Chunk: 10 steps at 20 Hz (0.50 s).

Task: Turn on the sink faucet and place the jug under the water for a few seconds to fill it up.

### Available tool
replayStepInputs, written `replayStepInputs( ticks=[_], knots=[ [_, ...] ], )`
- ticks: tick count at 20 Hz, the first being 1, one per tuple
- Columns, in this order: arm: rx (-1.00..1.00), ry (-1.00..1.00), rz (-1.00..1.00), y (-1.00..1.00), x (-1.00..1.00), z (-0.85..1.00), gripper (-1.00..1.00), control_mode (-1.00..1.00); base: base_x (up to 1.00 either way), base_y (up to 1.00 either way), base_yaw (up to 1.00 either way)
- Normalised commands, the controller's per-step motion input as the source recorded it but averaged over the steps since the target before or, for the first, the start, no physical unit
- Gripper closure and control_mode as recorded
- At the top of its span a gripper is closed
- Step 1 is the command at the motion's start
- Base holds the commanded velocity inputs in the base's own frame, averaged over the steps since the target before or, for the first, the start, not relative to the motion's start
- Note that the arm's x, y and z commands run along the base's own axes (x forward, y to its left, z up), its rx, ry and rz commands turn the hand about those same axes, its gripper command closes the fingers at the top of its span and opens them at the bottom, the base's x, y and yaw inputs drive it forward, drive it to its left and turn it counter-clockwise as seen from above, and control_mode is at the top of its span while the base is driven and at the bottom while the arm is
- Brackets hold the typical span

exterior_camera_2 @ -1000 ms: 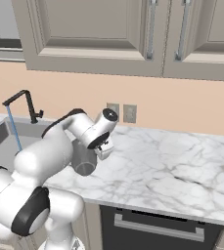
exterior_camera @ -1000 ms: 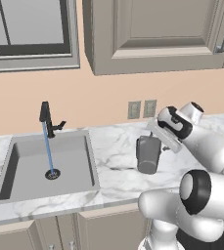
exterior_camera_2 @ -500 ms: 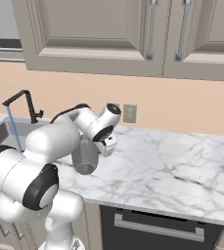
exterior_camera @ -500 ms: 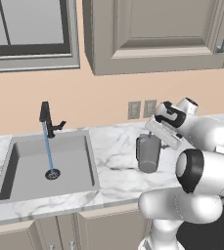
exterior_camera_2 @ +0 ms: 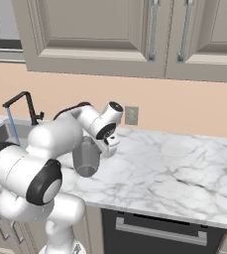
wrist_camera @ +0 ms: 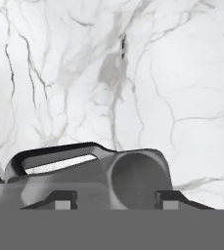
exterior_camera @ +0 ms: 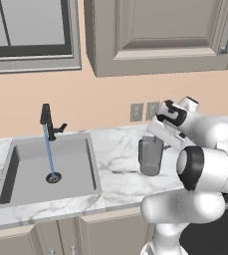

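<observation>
Hand: my gripper [wrist_camera: 113,200] sits at the top of the jug [exterior_camera: 150,155], one fingertip [wrist_camera: 64,199] inside its round mouth and one outside; the jaws are part-way in, and I cannot tell whether they press on it.
Jug: it stands upright on the marble counter [exterior_camera: 116,149], right of the sink [exterior_camera: 48,167] and well apart from it. From my hand I see a loop handle [wrist_camera: 55,154] beside the mouth.
Water: the water [exterior_camera: 49,152] runs from the sink faucet [exterior_camera: 47,118] straight to the drain, so I judge the tap step done.
Risk, grip: my fingers take only the rim, so if I lift before they bite, the jug may slip or tip.
Risk, handle: the loop lies close to one finger and could snag it.
Risk, carry: the way left to the stream is long; a loose hold could let the jug swing and hit the sink edge.
Risk, fill: water adds weight, so a weak pinch may let go under the stream.
</observation>
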Motion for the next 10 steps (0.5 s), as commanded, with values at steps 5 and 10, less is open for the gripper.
replayStepInputs(
  ticks=[5,10],
  knots=[
    [-0.01,0.00,0.01,0.11,-0.03,-0.17,1.00,-1.00,0.00,0.00,0.00],
    [0.00,0.00,0.00,0.19,0.01,-0.18,1.00,-1.00,0.00,0.00,0.00]
  ],
)
